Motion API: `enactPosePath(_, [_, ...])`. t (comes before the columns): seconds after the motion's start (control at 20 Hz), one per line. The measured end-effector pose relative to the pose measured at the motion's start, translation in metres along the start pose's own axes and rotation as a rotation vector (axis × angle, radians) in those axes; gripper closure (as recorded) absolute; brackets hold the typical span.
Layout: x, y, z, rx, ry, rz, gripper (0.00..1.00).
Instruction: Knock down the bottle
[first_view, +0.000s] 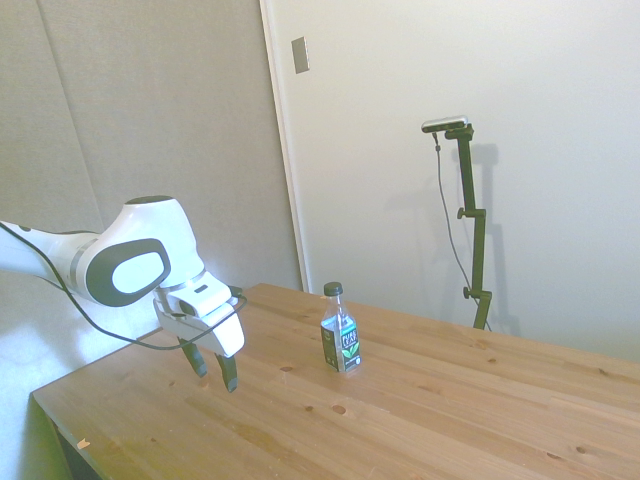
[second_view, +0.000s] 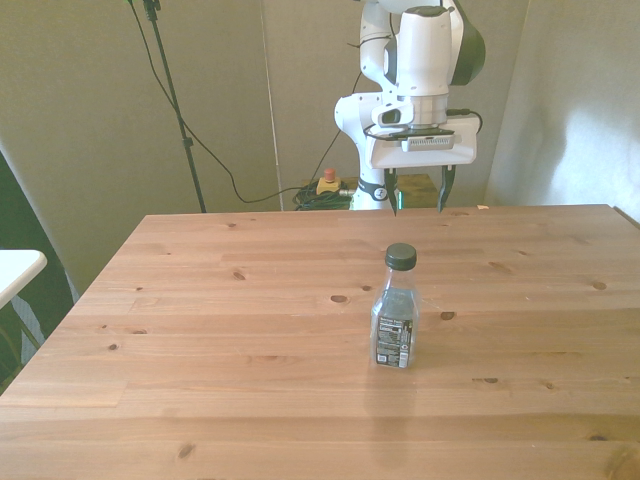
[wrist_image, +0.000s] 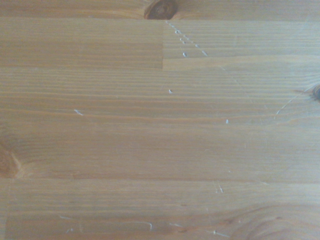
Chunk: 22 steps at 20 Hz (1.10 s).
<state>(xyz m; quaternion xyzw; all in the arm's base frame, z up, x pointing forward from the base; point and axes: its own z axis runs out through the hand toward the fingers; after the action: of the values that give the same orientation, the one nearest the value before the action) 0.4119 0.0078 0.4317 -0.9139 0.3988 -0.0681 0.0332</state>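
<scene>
While bottle (second_view: 397, 310) is standing upright, gripper (second_view: 419, 203) is hovering wide open, empty, at its 12 o'clock; low swipe risking sliding bottle across tabletop, not toppling.

We see a clear bottle (first_view: 341, 343) w/ dark cap, dark green-and-white label. Arm (second_view: 420, 60) is white w/ grey joint patches; gripper (second_view: 418, 203) fingers dark. Table (second_view: 200, 330) is warm brown pine, knots, pale scratches (wrist_image: 185, 47).

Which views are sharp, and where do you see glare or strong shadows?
Side view: sharp; bright glare washes out the left wall behind the gripper. Front view: sharp; the bottle casts only a faint shadow on the table. Wrist view: slightly soft, only wood grain, evenly lit.
</scene>
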Motion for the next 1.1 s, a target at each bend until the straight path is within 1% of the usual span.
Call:
enactPosePath(0.05, [0.000,0.000,0.000,0.000,0.000,0.000,1.00])
enactPosePath(0.2, [0.003,-0.003,-0.004,0.008,0.006,0.000,1.00])
enactPosePath(0.35, [0.019,-0.011,-0.022,0.034,0.027,0.016,1.00])
enactPosePath(0.6, [0.063,-0.032,-0.051,0.050,0.065,0.093,1.00])
enactPosePath(0.8, [0.090,-0.064,-0.052,0.041,0.101,0.171,1.00])
enactPosePath(0.95, [0.108,-0.085,-0.048,0.041,0.115,0.182,1.00])
enactPosePath(1.1, [0.126,-0.099,-0.043,0.040,0.124,0.191,1.00])
